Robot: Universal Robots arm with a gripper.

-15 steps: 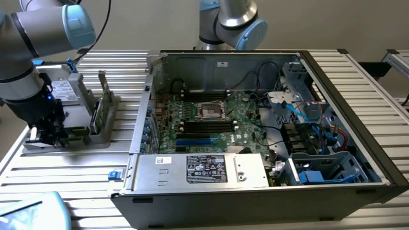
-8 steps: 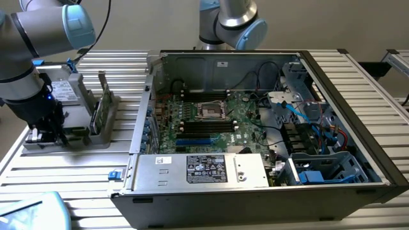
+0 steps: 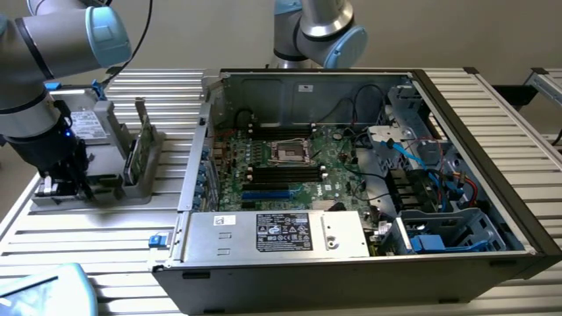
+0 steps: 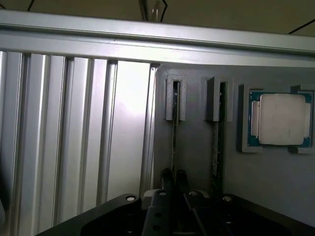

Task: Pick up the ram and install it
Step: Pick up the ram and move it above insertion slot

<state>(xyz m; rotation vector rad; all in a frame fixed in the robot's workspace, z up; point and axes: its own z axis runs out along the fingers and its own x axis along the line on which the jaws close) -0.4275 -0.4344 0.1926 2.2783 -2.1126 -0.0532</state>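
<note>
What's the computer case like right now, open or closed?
Open: the computer case has no side panel on top, so the motherboard shows inside.

The arm (image 3: 52, 39) is finished in grey with light-blue joint caps, and the gripper (image 3: 66, 187) is black. The table (image 3: 97, 237) is patterned with parallel silver ribs. The holder (image 3: 114, 194) is plain grey, and the upright circuit board (image 3: 133, 164) set in it is green. The computer case (image 3: 491, 266) is black outside and bare grey within. The motherboard (image 3: 330, 164) is green, crossed by black slots (image 3: 281, 172) and blue slots (image 3: 263, 195). A black label (image 3: 283, 232) is carried on the silver power supply (image 3: 347, 230). The processor chip (image 4: 281, 119) is silver, edged in green.
</note>
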